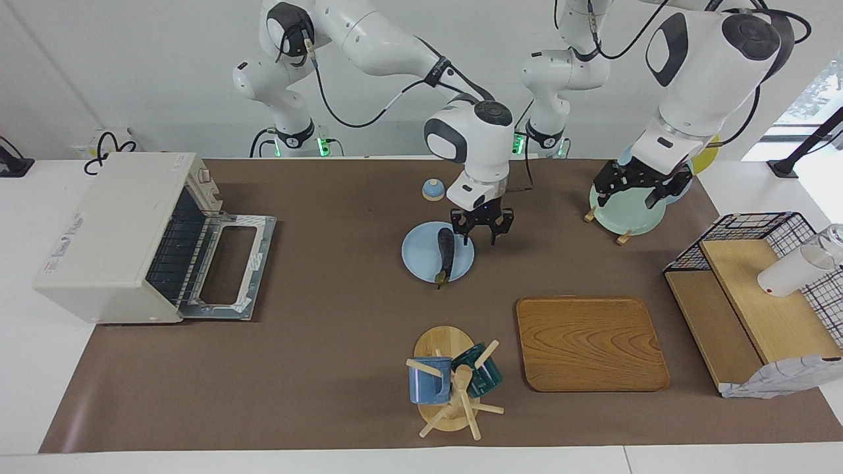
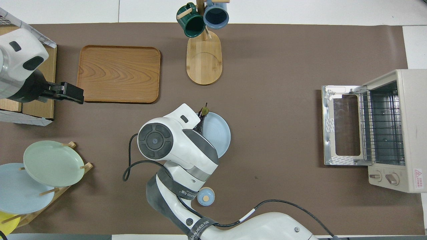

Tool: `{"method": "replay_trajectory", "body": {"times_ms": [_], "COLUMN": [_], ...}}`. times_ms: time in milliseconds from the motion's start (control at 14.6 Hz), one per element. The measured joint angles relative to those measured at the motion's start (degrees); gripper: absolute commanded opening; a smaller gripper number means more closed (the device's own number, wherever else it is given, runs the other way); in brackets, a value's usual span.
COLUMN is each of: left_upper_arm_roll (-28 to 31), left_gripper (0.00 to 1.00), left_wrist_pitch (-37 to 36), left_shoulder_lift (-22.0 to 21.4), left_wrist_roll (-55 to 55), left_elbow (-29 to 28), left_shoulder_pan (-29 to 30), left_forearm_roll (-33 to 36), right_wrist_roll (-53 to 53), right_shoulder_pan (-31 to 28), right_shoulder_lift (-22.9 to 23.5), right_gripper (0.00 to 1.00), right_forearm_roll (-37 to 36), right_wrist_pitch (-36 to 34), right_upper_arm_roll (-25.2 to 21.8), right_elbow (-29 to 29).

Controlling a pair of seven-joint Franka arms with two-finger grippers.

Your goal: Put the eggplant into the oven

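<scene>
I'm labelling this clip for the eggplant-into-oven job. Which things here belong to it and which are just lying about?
Job:
eggplant on the blue plate
oven, door down
right gripper at the plate

Lying about:
mug tree
wooden tray
plate rack, left gripper over it
wire basket

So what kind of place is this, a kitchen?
Probably a lab's mock kitchen: a toaster oven with its door down, plates in a rack and mugs on a stand, on a covered table.
</scene>
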Motion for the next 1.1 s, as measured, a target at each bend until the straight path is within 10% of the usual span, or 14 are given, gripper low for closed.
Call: {"method": "replay_trajectory", "body": {"times_ms": [1096], "left_upper_arm_roll": [-0.8], "left_gripper": [1.0], "left_wrist_pitch": [-0.4], "left_shoulder_lift": [-2.5], "left_wrist_roll": [0.0], "left_elbow": [-2.2], "left_shoulder_pan": [3.0], "left_forearm_roll": [0.1], "right_wrist_roll": [-0.6], "right_shoulder_pan": [1.1], "right_shoulder_lift": [-4.4], "right_gripper": [0.43], "right_forearm_roll": [0.0], "right_wrist_pitch": [11.5], "right_upper_arm_roll": [0.3], "right_elbow": [-14.9]}}
